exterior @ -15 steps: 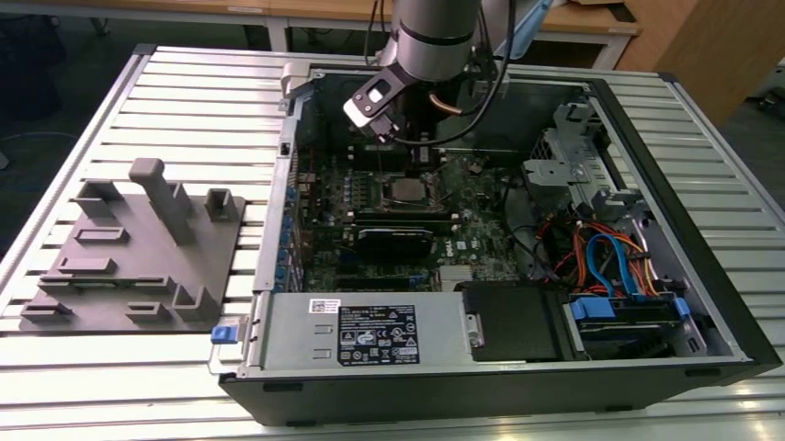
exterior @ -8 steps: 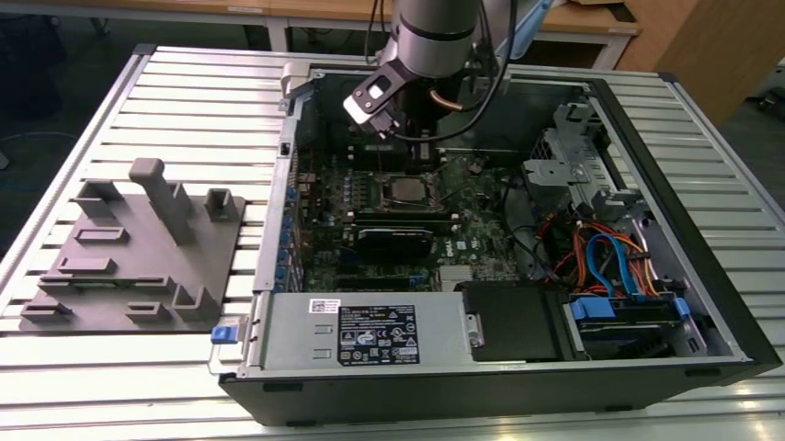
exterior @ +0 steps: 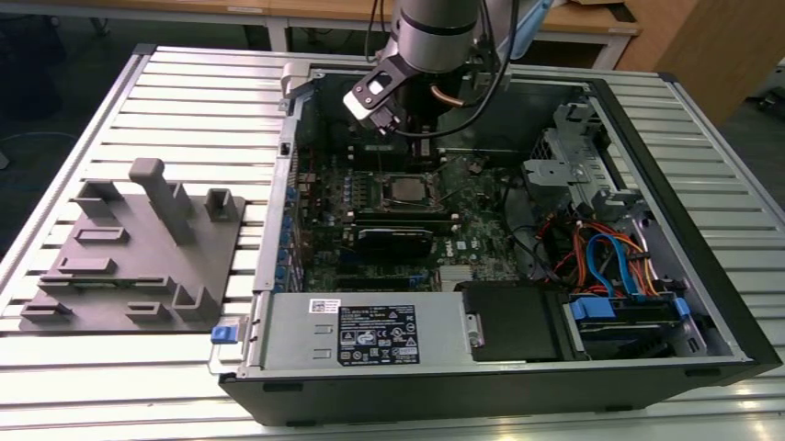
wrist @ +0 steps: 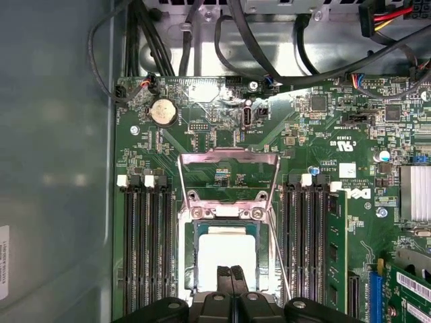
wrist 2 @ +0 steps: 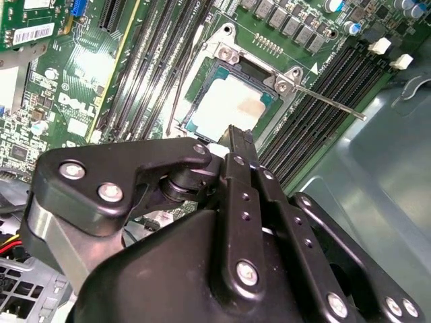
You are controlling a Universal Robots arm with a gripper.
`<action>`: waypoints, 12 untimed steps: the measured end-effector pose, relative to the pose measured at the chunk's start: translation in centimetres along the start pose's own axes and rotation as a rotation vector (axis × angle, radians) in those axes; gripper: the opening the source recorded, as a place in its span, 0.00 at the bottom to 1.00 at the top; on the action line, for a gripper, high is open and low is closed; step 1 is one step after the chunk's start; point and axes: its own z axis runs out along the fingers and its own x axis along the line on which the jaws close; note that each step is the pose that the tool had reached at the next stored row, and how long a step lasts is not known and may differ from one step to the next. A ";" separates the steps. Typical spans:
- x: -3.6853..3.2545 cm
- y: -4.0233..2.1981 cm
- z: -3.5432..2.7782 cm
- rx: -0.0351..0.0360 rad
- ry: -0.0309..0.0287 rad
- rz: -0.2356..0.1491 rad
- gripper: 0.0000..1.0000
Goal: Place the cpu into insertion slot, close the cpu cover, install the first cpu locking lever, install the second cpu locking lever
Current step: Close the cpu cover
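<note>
The tool point(wrist: 232, 272), fingers pressed together, hangs over the cpu point(wrist: 225, 245) sitting in the insertion slot point(wrist: 196, 256). And the cpu cover point(wrist: 229, 159) lies flipped open, hinged back.

The cpu point(wrist: 227, 250) is shown with a dull silver-grey top, the insertion slot point(wrist: 189, 262) with a silver rim around a dark socket, and the cpu cover point(wrist: 227, 159) in bare silver metal. The motherboard point(wrist: 202, 138) is coloured green and is striped by long black memory slots point(wrist: 145, 249), and the gripper point(wrist: 232, 272) is finished in black with silver screw heads. In the exterior view, the computer case point(exterior: 491, 404) is seen in black, the table point(exterior: 184, 92) is ribbed in pale silver slats, the fixture plate point(exterior: 123, 276) is plain grey, and the cables point(exterior: 604, 260) are coloured blue and orange.
</note>
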 end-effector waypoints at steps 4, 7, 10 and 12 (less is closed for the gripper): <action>0.00 0.00 -0.02 0.0001 -0.0001 0.000 0.10; 0.00 0.00 -0.10 0.0004 -0.0007 0.000 0.10; 0.01 0.00 -0.23 0.0002 -0.0003 0.000 0.10; 0.01 0.00 -0.37 0.0002 -0.0004 0.000 0.10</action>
